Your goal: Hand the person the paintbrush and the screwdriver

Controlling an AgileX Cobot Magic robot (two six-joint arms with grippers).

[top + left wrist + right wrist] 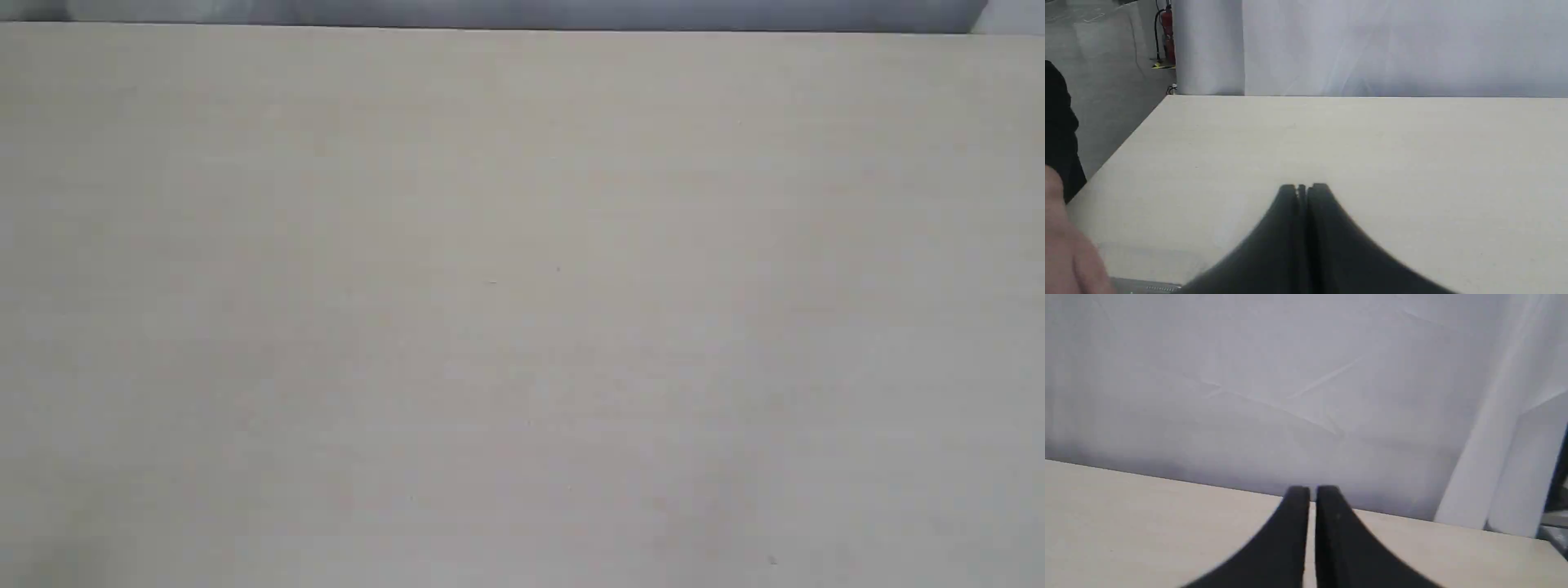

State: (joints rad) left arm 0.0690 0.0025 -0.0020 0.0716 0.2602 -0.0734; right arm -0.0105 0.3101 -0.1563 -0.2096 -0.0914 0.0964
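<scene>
Neither the paintbrush nor the screwdriver can be made out in any view. The exterior view holds only the bare pale table (522,310), with no gripper in it. In the left wrist view my left gripper (1303,188) hangs over the table, its black fingers pressed together with nothing between them. A blurred bare hand of the person (1065,245) shows at the edge of that view, beside the table's corner. A short silver metal strip (1147,288) lies next to the hand; I cannot tell what it is. My right gripper (1312,490) is shut and empty, well back from the table's far edge.
White cloth backdrop (1290,375) hangs behind the table. Dark clothing (1057,130) stands by the table's side edge. A red fire extinguisher (1169,38) is on the grey floor beyond the table's corner.
</scene>
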